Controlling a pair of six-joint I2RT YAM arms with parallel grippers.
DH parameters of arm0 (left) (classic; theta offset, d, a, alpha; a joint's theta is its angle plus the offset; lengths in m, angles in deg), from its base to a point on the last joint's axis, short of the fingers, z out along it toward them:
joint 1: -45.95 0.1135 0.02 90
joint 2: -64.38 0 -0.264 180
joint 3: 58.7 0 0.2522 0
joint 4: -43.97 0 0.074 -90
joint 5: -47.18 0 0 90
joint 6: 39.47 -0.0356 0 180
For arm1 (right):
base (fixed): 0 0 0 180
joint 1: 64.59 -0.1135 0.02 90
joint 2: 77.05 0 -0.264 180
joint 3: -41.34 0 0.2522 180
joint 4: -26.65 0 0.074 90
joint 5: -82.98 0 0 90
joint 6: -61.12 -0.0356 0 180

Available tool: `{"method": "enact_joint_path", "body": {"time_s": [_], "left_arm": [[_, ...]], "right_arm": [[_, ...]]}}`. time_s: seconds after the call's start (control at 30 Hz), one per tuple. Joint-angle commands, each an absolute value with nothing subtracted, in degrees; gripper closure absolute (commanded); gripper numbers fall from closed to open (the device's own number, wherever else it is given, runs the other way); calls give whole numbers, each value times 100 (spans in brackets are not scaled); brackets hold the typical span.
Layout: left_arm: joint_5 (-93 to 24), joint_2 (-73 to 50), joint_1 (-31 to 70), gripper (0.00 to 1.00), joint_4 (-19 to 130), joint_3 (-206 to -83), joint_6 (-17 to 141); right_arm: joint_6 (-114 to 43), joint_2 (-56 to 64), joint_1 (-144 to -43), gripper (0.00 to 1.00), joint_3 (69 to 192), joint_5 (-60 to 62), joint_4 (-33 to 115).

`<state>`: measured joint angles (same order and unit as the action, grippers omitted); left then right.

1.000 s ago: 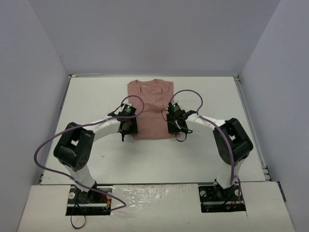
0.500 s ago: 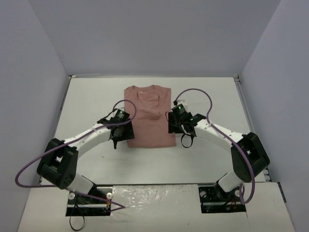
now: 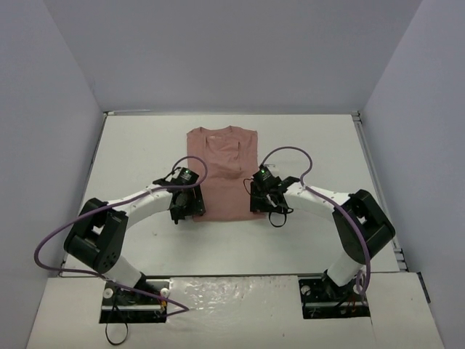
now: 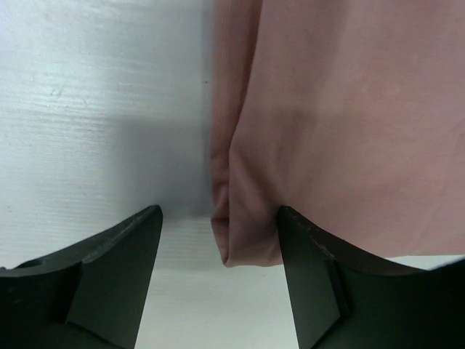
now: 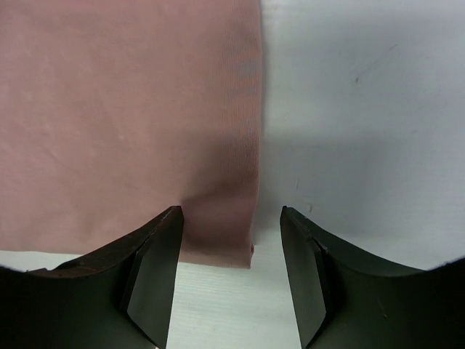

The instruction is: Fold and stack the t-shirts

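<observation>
**Pink T-Shirt Lies Narrowed on Desk as Both Arms Line Up at Its Hem**

A dusty-pink t-shirt (image 3: 223, 174) is seen lying flat in the middle of the white desk (image 3: 138, 145). Its sleeves are tucked in so that a long narrow rectangle is formed, with the collar at the far end and the hem nearest the arm bases. The left end effector (image 4: 219, 214) is placed at the near left corner of the shirt. Its jaws are parted well apart and nothing is gripped; the folded side edge and the hem corner are framed between them. The right end effector (image 5: 231, 211) is set likewise at the near right corner, with its jaws moderately parted astride the shirt's right edge and nothing clamped. Whether either lower finger touches the cloth cannot be told.

The lengthwise folds are judged to be done, and the crosswise fold, hem toward collar, is taken to be the step in hand. For the next move, both corners would need to be pinched through every layer. They would then be raised together at an even height and carried toward the collar, so that the edges are kept square. No second shirt is visible to be stacked upon.
</observation>
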<state>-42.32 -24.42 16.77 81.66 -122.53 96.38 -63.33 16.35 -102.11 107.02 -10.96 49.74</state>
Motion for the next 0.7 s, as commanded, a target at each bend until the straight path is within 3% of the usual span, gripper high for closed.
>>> {"method": "enact_joint_path", "body": {"time_s": [0.0, 0.2, 0.33, 0.37, 0.4, 0.43, 0.47, 0.67], "left_arm": [[-4109, -2548, 1618, 42, 8058, -12243, 9729], [-4110, -2674, 1607, 55, 8018, -12142, 9711], [-4072, -2592, 1598, 77, 8057, -11954, 9720], [-4063, -2548, 1598, 84, 8082, -11916, 9712], [-4054, -2424, 1598, 98, 8181, -11881, 9703], [-4053, -2324, 1598, 100, 8270, -11870, 9678], [-4045, -2219, 1598, 100, 8358, -11837, 9612], [-3918, -997, 1590, 100, 9388, -11676, 9356]], "right_arm": [[-6581, 1742, -10378, 47, 10583, -1122, 4949], [-6758, 1925, -10622, 47, 10364, -1110, 4929], [-6782, 1946, -10738, 58, 10241, -1090, 4928], [-6774, 1929, -10764, 65, 10223, -1065, 4929], [-6757, 1888, -10790, 72, 10205, -1055, 4953], [-6731, 1844, -10808, 81, 10196, -1062, 4979], [-6681, 1719, -10826, 97, 10179, -1071, 5022], [-6527, 1105, -11090, 100, 10139, -1233, 5982]]}}
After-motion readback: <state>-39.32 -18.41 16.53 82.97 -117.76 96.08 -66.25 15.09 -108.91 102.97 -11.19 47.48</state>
